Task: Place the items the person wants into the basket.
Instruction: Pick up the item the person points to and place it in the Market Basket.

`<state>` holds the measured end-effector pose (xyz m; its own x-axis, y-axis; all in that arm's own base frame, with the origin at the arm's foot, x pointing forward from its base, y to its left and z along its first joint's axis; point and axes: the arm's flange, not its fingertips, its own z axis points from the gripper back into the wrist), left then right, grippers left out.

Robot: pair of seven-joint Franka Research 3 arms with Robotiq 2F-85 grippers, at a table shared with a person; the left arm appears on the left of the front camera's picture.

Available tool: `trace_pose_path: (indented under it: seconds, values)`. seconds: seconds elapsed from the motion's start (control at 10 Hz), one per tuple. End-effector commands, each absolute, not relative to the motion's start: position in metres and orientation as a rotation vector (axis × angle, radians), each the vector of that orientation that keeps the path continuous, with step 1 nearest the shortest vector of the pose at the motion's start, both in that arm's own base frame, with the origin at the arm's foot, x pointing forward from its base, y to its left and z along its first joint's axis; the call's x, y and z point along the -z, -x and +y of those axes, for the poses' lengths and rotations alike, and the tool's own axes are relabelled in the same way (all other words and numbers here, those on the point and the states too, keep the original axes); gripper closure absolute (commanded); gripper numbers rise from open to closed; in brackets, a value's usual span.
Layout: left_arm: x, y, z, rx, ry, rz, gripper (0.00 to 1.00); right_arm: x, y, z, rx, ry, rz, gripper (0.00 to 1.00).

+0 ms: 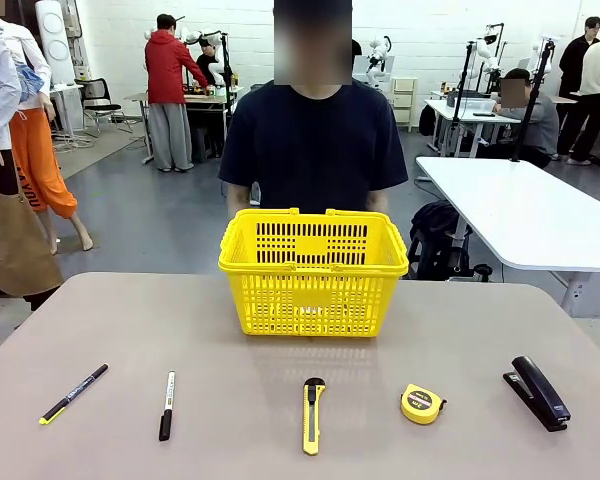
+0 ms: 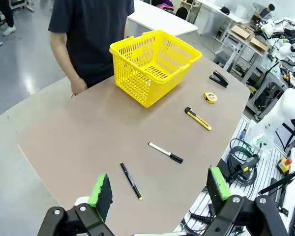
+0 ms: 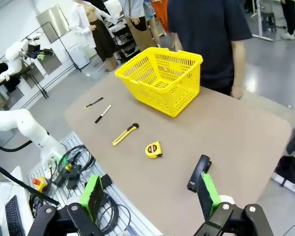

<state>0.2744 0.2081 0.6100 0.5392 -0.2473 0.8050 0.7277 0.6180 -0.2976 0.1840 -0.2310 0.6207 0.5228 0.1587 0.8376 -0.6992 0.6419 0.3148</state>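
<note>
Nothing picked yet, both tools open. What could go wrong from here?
1. Wrong pick: the white-and-black marker and black-and-yellow marker lie in the same row as the utility knife, and all are slim.
2. The utility knife lies flat on the table, so a pinch may slip.
3. The person's hand hangs at the table edge near the basket; a drop could crowd it.

The basket (image 1: 313,290) is yellow with slotted lattice sides, the utility knife (image 1: 312,418) yellow and black, the tape measure (image 1: 421,403) yellow with a black centre, the stapler (image 1: 536,392) black.
</note>
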Motion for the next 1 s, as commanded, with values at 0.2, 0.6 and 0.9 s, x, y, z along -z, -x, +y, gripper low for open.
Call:
trace_pose_path:
  seconds: [0.2,0.6,0.9]
  values:
    - [-0.6052,-0.2772,0.216,0.642,0.696,-0.807,0.0,-0.622,-0.1857,-0.232,-0.563,-0.694,-0.901,0.0]
    - [-0.6052,-0.2772,0.216,0.642,0.696,-0.807,0.0,-0.622,-0.1857,-0.232,-0.563,-0.694,-0.901,0.0]
    - [-0.6052,-0.2772,0.216,0.642,0.696,-0.807,0.0,-0.622,-0.1857,-0.232,-0.563,-0.694,-0.901,0.0]
